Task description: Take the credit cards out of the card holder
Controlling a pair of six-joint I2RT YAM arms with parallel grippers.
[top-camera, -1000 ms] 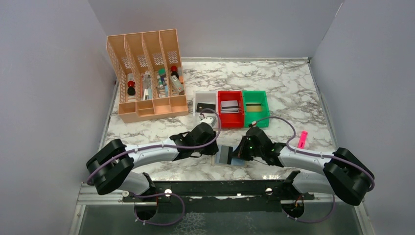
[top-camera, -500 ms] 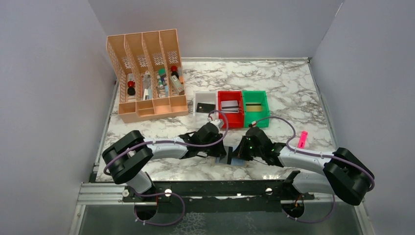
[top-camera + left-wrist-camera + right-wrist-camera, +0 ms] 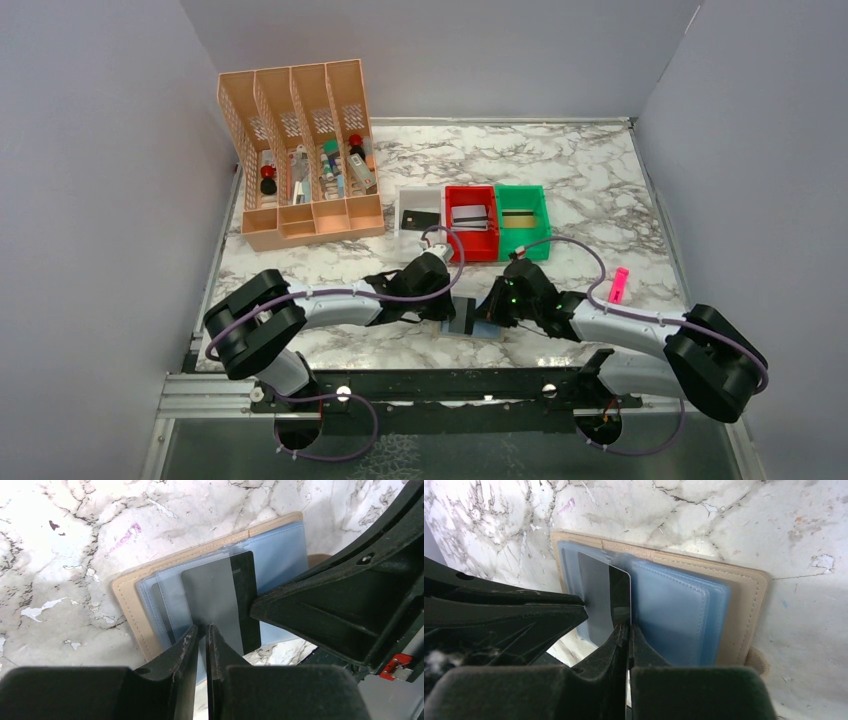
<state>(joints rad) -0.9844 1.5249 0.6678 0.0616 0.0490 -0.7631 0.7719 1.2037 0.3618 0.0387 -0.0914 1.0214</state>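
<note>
- Left claw (image 3: 452, 308) and right claw (image 3: 488, 314) meet tip to tip over the holder (image 3: 466, 325) in the top view. The holder lies on the marble table (image 3: 580, 170) near its front edge, between the arms. From above I cannot tell how either claw's fingers stand.
- Behind the holder stand three bins in a row. The white bin (image 3: 421, 193) holds a black card (image 3: 420, 217), the red bin (image 3: 470, 192) a silver card (image 3: 468, 216), and the green bin (image 3: 522, 190) a striped card (image 3: 517, 217). An orange organizer (image 3: 300, 225) sits at the back left. A pink marker (image 3: 619, 285) lies to the right, well apart from the holder.
- Left wrist view: the holder lies open and flat, with a tan border and blue panels. A grey card (image 3: 212, 597) with a black stripe along one side rests over its clear sleeves. The left claw's fingers (image 3: 186, 647) are drawn almost together, with a thin slit between them and their tips at the card's near end. I cannot tell whether they pinch it. The right claw's tip touches the card's black-striped edge.
- Right wrist view: the right claw's fingers (image 3: 644, 650) are clamped on the card's black-striped edge, which runs into the seam between them. The left claw's tip touches the card's grey face from the left.
</note>
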